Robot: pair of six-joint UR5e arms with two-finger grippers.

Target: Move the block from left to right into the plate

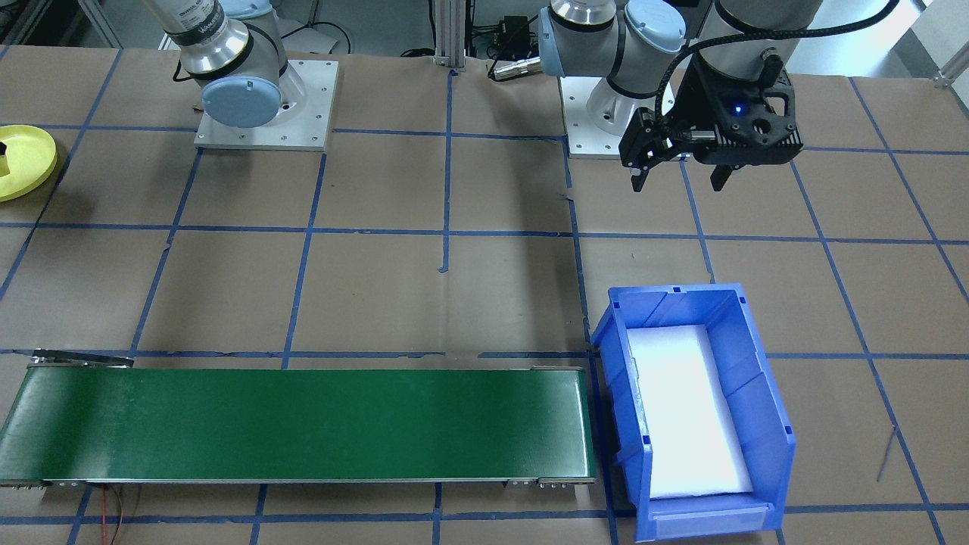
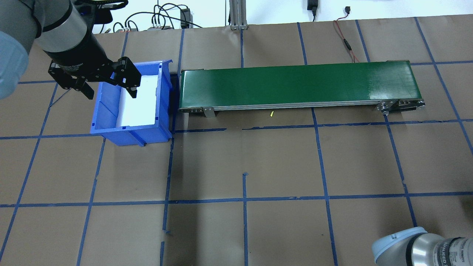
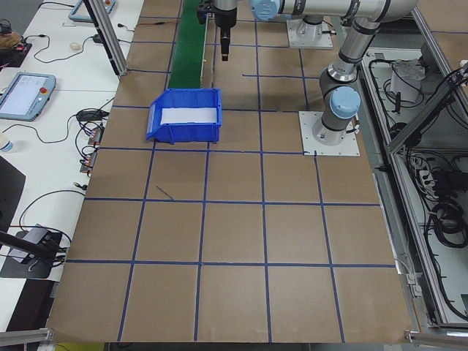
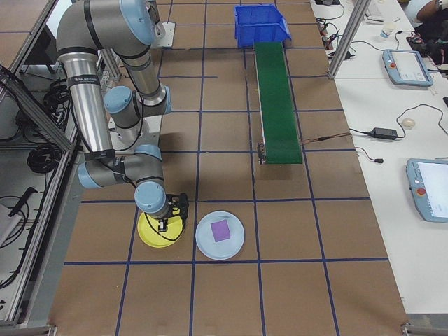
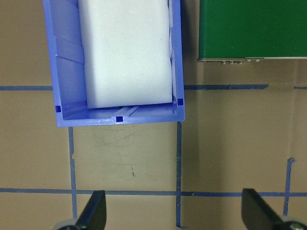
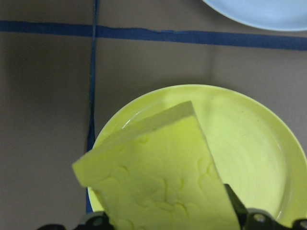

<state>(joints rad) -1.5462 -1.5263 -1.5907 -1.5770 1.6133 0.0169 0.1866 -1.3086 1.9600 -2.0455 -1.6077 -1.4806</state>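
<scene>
Right wrist view: right gripper opening, letting go of yellow block; fingers mostly cut off at bottom edge, only dark tips show beside the block.
Block: pale yellow foam, tilted, over yellow plate; can't tell if it touches the plate floor.
Plate: on brown paper table, just beside a light-blue plate (only its rim in wrist view). Ext right view shows that plate w/ a purple block on it.
Front view: yellow plate cut off at left edge, right gripper hidden but for a dark bit over the plate.
Left gripper: released, jaws wide apart, nothing between; hangs above table near blue bin.
Bin: white foam pad fills its floor; bin stands at end of green conveyor, belt bare.
Overhead view: right arm only an elbow at bottom right corner; both plates out of frame.
</scene>
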